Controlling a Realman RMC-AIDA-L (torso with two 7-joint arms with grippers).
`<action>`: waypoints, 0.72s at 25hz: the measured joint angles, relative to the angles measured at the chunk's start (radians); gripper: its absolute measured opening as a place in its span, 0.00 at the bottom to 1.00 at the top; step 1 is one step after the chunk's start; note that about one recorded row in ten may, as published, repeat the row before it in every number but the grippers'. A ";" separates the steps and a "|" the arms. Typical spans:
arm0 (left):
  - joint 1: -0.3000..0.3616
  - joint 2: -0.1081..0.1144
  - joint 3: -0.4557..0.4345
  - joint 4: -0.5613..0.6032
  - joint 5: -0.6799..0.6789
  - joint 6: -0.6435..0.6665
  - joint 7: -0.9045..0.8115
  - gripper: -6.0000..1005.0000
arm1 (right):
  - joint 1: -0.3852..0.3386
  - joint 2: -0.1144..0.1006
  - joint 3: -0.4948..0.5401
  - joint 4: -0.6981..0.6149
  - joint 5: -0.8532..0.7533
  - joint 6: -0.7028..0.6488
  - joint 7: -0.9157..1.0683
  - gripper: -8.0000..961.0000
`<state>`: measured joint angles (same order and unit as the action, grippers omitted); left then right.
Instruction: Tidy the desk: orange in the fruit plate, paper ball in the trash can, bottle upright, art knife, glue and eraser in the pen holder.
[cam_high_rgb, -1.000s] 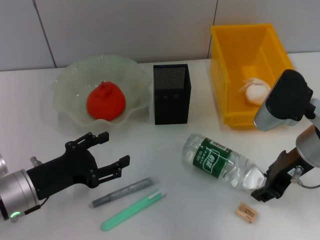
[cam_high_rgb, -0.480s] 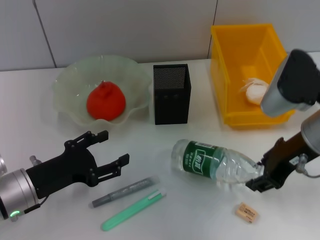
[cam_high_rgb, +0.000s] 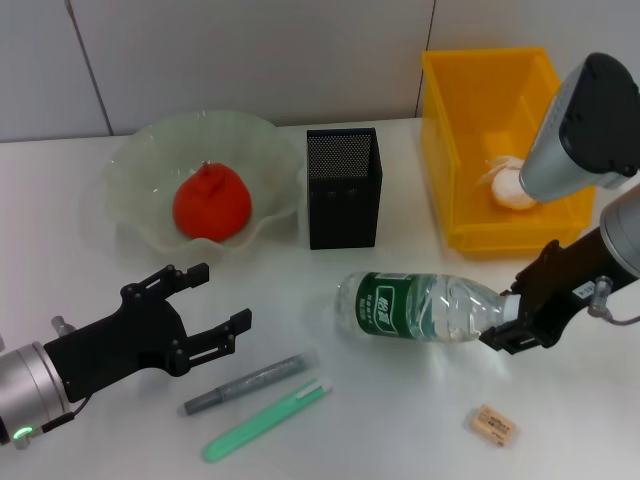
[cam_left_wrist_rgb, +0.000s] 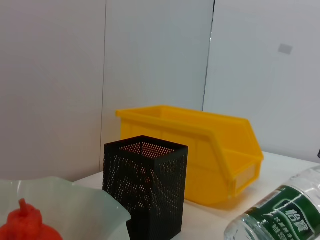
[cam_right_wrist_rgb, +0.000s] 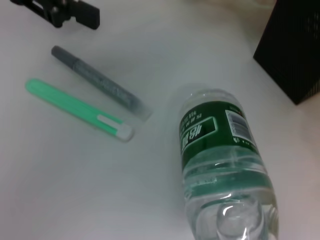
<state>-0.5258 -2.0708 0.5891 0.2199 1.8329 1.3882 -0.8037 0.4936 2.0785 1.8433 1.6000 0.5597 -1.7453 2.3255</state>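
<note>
The yellow bin (cam_high_rgb: 500, 150) fills the upper right of the head view, with the paper ball (cam_high_rgb: 512, 185) lying inside it. The pale green plate (cam_high_rgb: 140, 215) sits at upper left and holds the orange (cam_high_rgb: 211, 203). The black mesh holder (cam_high_rgb: 343, 187) stands at upper centre, between plate and bin. The bottle (cam_high_rgb: 415, 308) is tilted at centre right, base toward the left, neck toward the right. The right gripper (cam_high_rgb: 508, 325) is closed on the bottle's neck end, with the white cap visible at its fingers. The left gripper (cam_high_rgb: 215, 305) hovers at lower left, fingers spread and holding nothing. Below it lie the grey glue (cam_high_rgb: 250, 382) and, just beside it, the green knife (cam_high_rgb: 265, 420). The eraser (cam_high_rgb: 493, 425) lies at lower right.
</note>
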 joint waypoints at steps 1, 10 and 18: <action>0.001 0.000 0.000 0.000 0.000 0.000 0.000 0.83 | 0.005 0.000 0.000 0.003 0.002 -0.002 0.001 0.43; 0.001 0.000 0.000 0.001 0.000 0.000 0.000 0.83 | 0.046 0.000 0.001 0.012 0.023 -0.004 0.003 0.42; 0.004 0.000 0.000 0.001 0.000 0.000 0.000 0.83 | 0.073 -0.002 0.011 0.016 0.023 -0.004 0.015 0.41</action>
<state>-0.5222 -2.0707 0.5890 0.2210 1.8330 1.3883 -0.8037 0.5668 2.0766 1.8539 1.6165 0.5830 -1.7494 2.3404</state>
